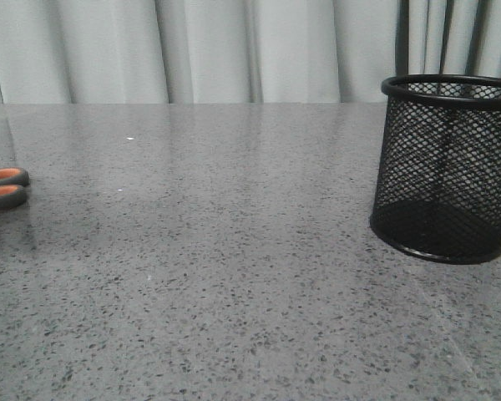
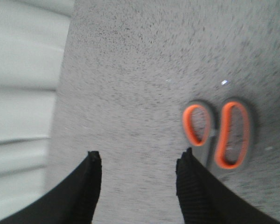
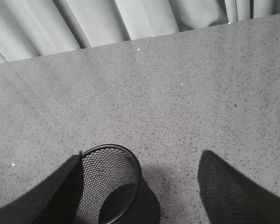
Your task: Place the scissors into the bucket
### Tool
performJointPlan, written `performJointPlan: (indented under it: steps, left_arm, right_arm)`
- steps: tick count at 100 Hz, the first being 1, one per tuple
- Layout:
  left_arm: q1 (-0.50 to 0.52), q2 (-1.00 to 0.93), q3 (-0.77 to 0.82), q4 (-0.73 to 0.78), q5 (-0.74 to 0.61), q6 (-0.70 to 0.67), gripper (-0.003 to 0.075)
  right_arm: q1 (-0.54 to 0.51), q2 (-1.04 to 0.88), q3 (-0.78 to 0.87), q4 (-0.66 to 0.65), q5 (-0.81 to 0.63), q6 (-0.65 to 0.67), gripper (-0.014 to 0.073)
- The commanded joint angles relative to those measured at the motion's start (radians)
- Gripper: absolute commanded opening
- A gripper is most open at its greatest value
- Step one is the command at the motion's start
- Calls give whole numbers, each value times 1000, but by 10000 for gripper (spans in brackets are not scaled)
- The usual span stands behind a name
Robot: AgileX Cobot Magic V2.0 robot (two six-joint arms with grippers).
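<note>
The scissors [image 1: 2, 188] lie flat at the far left edge of the front view; only the orange looped handles with dark edges show there. In the left wrist view the handles [image 2: 219, 133] lie just beside one fingertip, outside the gap; the blades are hidden behind that finger. My left gripper [image 2: 139, 161] is open and empty above the table. The black wire-mesh bucket [image 1: 447, 167] stands upright at the right. In the right wrist view the bucket [image 3: 114, 186] sits below my open, empty right gripper [image 3: 140, 161], next to one finger. Neither gripper shows in the front view.
The grey speckled tabletop [image 1: 234, 251] spans the front view. A pale curtain [image 1: 234, 50] hangs behind the table's far edge. The curtain also shows beside the table edge in the left wrist view [image 2: 23, 93].
</note>
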Motion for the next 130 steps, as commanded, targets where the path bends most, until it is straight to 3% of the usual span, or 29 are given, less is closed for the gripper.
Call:
performJointPlan:
  steps: [1,13,25,37,65,98,130]
  left_arm:
    - [-51,48,-81,165,-25,-5,347]
    - [-53,127,-173,205,48,-5,345]
    - [-29,190,-265,112,114,15,365]
    - [47,240,-329,-47,212,190,414]
    - [296,303,-358,-423,403,533,414]
    - [327,421,-363,-483,497,604,411]
    - [327,493,-363,-475,482,617,411]
  right_arm:
    - [1,10,-36,-15,-70,-13,468]
    - [8,10,-36,-42,-74,-13,468]
    - [48,10,-36,-83,-89,-13,468]
    - [79,10,-36,-107,-105,-13,468]
    - [121,10,-36,-126,-119,-13,468]
    - [130,10,-36,-151,-117,-13,468]
    - [130,10,-34,-175,-103,-13,468]
